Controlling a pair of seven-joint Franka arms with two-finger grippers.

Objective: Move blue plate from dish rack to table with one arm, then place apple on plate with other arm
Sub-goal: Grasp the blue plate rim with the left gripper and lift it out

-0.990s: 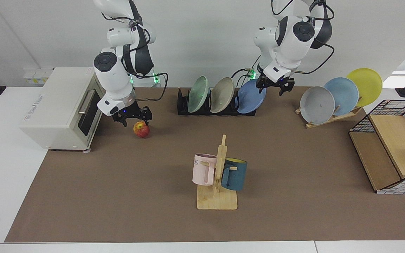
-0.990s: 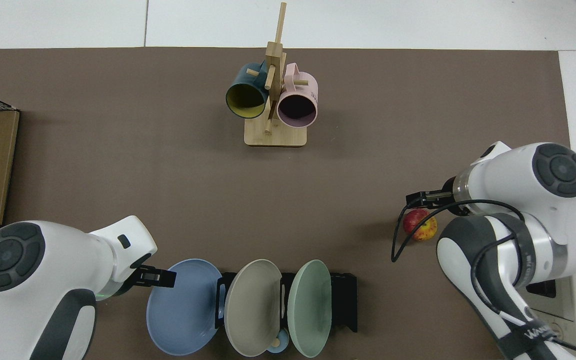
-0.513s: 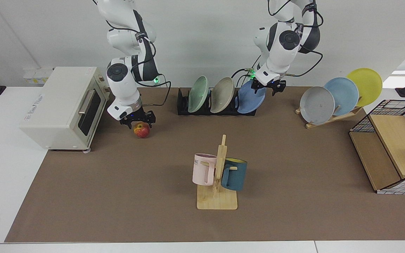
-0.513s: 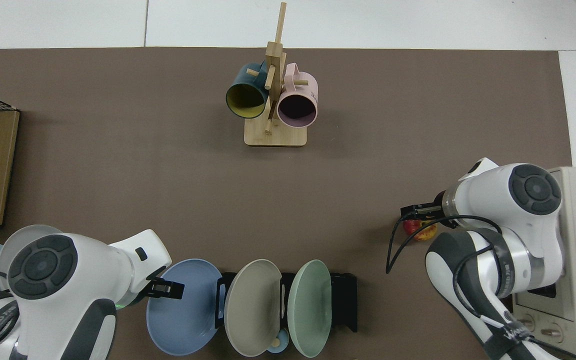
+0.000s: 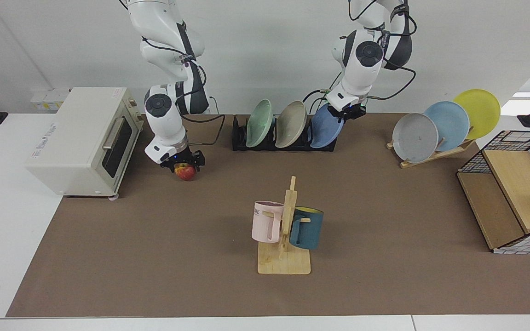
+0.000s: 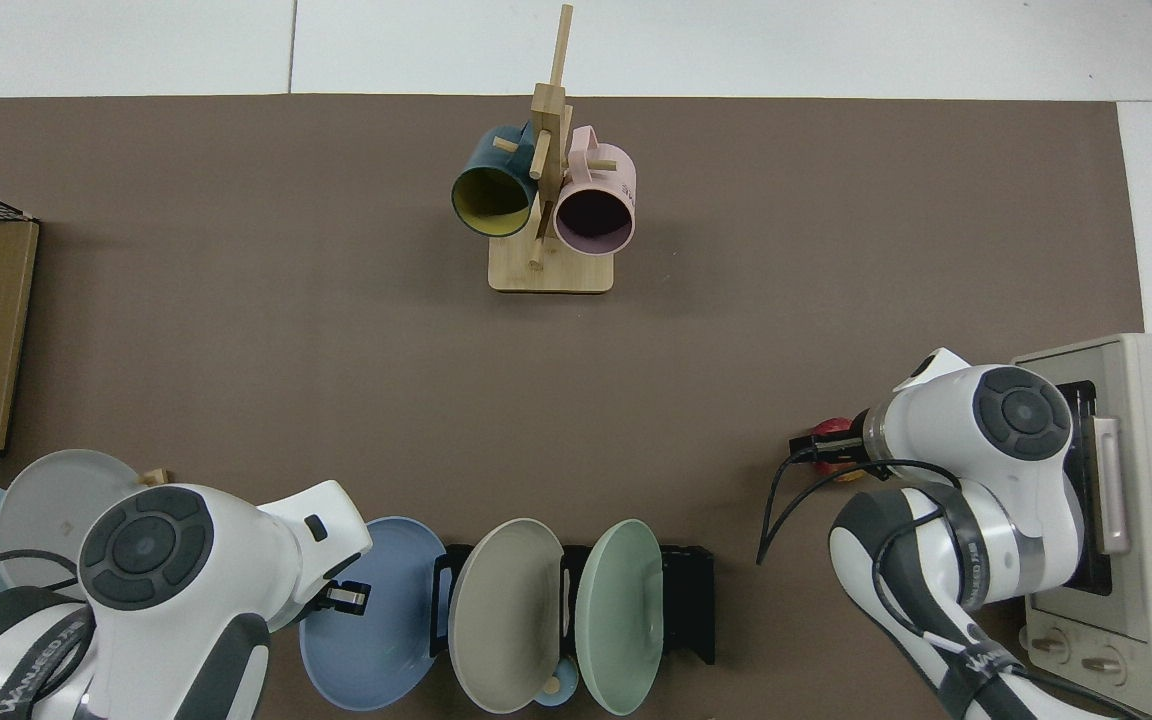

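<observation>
The blue plate point(image 5: 324, 132) point(image 6: 376, 625) stands on edge in the end slot of the black dish rack point(image 5: 239, 138) point(image 6: 691, 600), at the rack's right end in the facing view. My left gripper point(image 5: 346, 114) point(image 6: 344, 597) has come down onto the plate's top rim. The red and yellow apple point(image 5: 185, 172) point(image 6: 829, 432) rests on the brown mat of the table point(image 5: 154, 257) beside the oven. My right gripper point(image 5: 185, 163) point(image 6: 818, 447) is lowered over the apple, open, with a finger on each side.
A pale green plate point(image 5: 259, 122) and a beige plate point(image 5: 291, 123) share the dish rack. A cream toaster oven point(image 5: 81, 138) stands close to the apple. A wooden mug stand point(image 5: 285, 239) is mid-table, a slanted wooden rack point(image 5: 435, 154) of plates and a wire basket point(image 5: 518, 184) farther along.
Both arms have come down and drawn back toward their bases. The left gripper dropped onto the blue plate's rim. The right gripper sank around the apple. Plate and apple have not moved.
</observation>
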